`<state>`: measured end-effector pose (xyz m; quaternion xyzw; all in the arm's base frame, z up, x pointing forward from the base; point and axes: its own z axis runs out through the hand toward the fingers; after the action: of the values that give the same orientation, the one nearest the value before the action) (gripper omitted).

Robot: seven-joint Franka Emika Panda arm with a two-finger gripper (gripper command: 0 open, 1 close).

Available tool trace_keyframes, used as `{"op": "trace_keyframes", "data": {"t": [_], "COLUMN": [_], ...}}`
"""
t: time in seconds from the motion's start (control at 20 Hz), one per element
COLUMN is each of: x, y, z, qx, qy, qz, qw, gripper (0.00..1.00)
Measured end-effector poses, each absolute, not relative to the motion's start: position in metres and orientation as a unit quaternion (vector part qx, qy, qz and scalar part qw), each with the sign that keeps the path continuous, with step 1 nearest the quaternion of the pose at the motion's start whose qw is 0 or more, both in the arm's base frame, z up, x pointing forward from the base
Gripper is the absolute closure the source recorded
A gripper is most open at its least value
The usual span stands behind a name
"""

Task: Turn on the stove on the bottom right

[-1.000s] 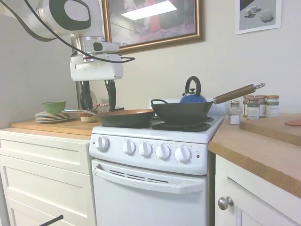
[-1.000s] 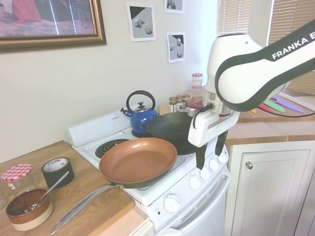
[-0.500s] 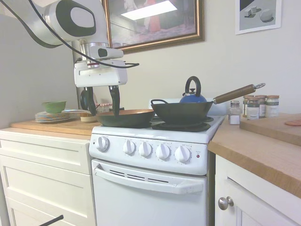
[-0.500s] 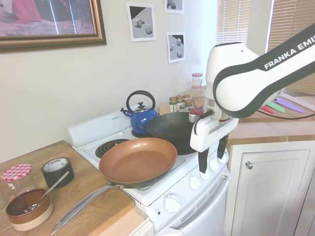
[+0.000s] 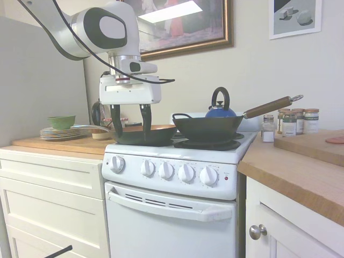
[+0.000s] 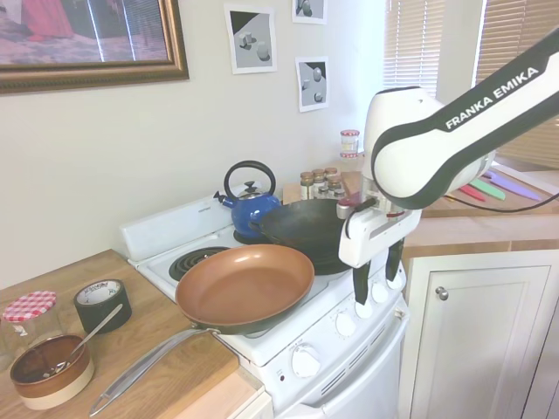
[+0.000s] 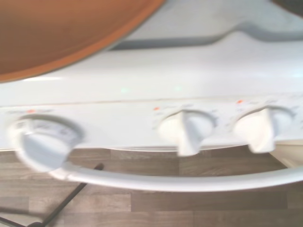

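Observation:
The white stove (image 5: 177,161) stands between wood-topped cabinets, with five round white knobs (image 5: 166,170) and a small red light (image 5: 226,178) on its front panel. A copper pan (image 5: 142,133) sits on its front left burner and a black wok (image 5: 207,128) on the front right. My gripper (image 5: 131,130) hangs open, fingers pointing down, in front of the copper pan and just above the left knobs. From the other side my gripper (image 6: 377,278) overlaps the knob row (image 6: 347,325). Three knobs (image 7: 187,130) and the oven handle (image 7: 165,177) show blurred in the wrist view.
A blue kettle (image 5: 220,110) stands at the back of the stove. Spice jars (image 5: 293,121) line the right counter. Left of the stove are stacked plates with a green bowl (image 5: 61,122), a tape roll (image 6: 102,303), a checked-lid jar (image 6: 28,312) and a bowl with a spoon (image 6: 51,371).
The arm has shifted slightly at the stove and dropped lower. My gripper now hangs in front of the copper pan, above the knob panel, still open.

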<state>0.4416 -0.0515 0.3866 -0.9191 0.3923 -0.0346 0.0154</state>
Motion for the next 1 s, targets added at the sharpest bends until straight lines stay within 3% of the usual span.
{"op": "trace_keyframes", "data": {"t": [0.35,0.4,1.0], "x": [0.462,0.465,0.477], "y": [-0.098,-0.102,-0.129], "z": [0.378,0.376,0.354], "qx": [-0.921,-0.920,-0.915], "qy": [0.390,0.390,0.404], "qz": [-0.022,-0.020,-0.001], "qw": [0.015,0.014,0.007], "gripper": [0.00,1.00,1.00]}}
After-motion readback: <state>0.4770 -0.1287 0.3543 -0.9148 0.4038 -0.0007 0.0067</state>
